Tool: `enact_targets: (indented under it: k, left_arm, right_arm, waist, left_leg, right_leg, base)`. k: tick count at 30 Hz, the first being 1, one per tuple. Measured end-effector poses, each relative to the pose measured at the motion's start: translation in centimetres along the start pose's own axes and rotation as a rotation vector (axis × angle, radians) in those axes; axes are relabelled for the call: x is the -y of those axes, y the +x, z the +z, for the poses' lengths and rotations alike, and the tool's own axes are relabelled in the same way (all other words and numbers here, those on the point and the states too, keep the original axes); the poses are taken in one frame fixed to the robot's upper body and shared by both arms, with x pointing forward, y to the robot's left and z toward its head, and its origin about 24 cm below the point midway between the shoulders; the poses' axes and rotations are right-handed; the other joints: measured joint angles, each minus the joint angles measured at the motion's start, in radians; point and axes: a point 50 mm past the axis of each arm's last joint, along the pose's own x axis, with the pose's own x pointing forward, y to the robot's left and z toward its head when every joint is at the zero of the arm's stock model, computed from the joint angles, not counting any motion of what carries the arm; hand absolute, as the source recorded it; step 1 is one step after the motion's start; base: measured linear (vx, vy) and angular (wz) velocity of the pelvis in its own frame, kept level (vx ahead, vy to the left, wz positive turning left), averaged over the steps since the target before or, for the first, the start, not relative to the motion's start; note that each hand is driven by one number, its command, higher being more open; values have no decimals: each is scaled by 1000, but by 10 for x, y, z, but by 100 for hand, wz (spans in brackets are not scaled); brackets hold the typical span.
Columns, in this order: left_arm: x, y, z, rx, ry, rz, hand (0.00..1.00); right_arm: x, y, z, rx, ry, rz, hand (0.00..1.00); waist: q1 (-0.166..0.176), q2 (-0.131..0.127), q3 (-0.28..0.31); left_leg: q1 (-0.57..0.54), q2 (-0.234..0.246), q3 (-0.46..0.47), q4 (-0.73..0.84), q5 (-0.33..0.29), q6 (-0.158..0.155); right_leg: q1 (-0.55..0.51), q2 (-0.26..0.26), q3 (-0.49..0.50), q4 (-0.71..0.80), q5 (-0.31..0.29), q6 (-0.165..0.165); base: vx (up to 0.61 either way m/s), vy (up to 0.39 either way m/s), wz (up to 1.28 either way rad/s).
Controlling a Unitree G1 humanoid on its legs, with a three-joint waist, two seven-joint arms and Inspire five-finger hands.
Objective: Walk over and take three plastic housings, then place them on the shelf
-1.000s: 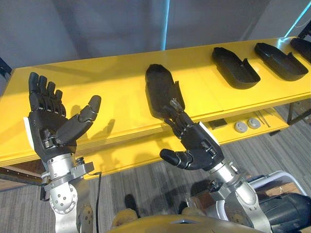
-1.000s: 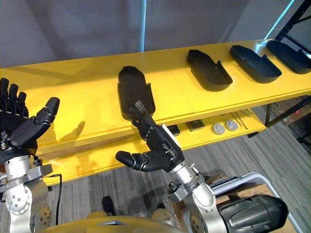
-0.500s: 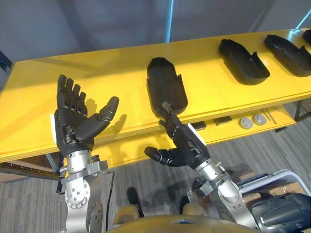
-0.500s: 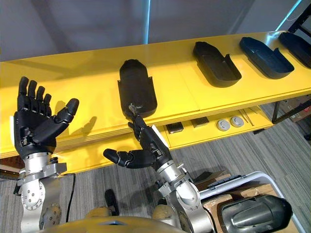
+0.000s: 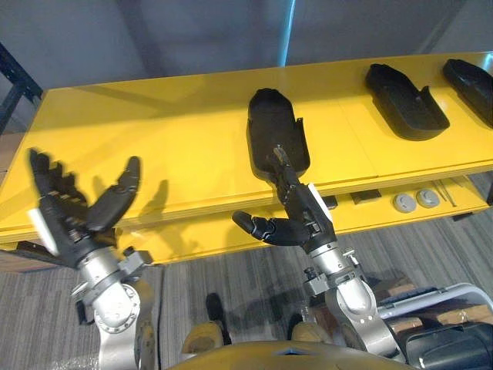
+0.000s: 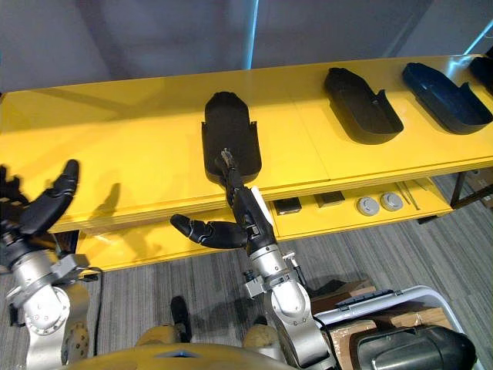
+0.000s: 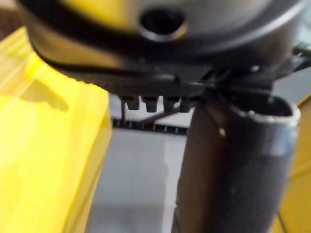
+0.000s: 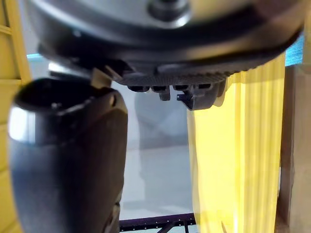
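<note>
Four black plastic housings lie on the yellow table (image 5: 177, 131): the nearest housing (image 5: 277, 142) in the middle, a second housing (image 5: 406, 101) to the right, a third housing (image 6: 449, 95) further right, a fourth at the far right edge. My right hand (image 5: 302, 217) is open, fingers straight, their tips over the near end of the nearest housing, thumb spread out to the left. My left hand (image 5: 77, 212) is open at the lower left, in front of the table's edge, holding nothing.
A lower yellow shelf (image 5: 370, 212) under the tabletop carries two round grey discs (image 5: 416, 201) and small dark parts (image 5: 363, 196). Grey carpet floor (image 6: 400, 254) lies in front. A dark rack post (image 5: 15, 77) stands at the left.
The camera view has shifted. My left hand has dropped lower and further left, off the tabletop edge. My right hand stays stretched toward the nearest housing's near end.
</note>
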Motion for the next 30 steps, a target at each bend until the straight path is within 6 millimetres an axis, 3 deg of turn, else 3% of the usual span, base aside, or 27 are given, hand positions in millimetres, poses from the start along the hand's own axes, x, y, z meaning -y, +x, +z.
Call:
enact_targets:
  k: [3,8,12,16,22,30]
  left_arm:
    - [-29,4,-10,17,165,157,100]
    - [-64,-4,-53,-136,361,268,100]
    - [-91,-34,-107,-450,474,245,100]
    - [-112,-66,-135,-647,543,272,100]
    - [-137,-104,-155,-845,639,280,100]
    - [-145,-130,-168,-1017,589,189,100]
  right_arm:
    - [3,4,-4,-10,-38,-15,100]
    - [11,10,-5,8,-96,-52,100]
    - [20,16,-3,26,-130,-77,100]
    - [31,23,0,55,-156,-119,100]
    - [43,31,8,91,-216,-168,100]
    - [60,28,10,74,-282,-227,100]
  waist:
    - [15,0,3]
    - [30,-1,11]
    - [37,-3,17]
    - [49,-15,35]
    - [53,-19,57]
    - [45,-23,60]
  left_leg:
    - [-1,0,-10,0,1,-1]
    - [-3,-2,-30,0,2,-2]
    - [-16,-7,-46,0,5,1]
    - [-21,-8,-51,0,6,1]
    - [-38,-9,-54,0,6,1]
    - [-45,-5,-47,48,-25,-4]
  right_leg:
    - [1,0,-8,10,-8,-3]
    - [16,0,-33,9,-11,-5]
    - [12,-4,-49,10,-19,-8]
    - [11,-5,-53,11,-21,-8]
    - [-5,-5,-55,14,-17,-2]
    - [7,-7,-49,10,-17,-1]
  base:
    - [25,-11,10]
    - [11,-5,13]
    - [-4,4,11]
    - [-4,4,6]
    - [2,0,1]
    - [10,0,-3]
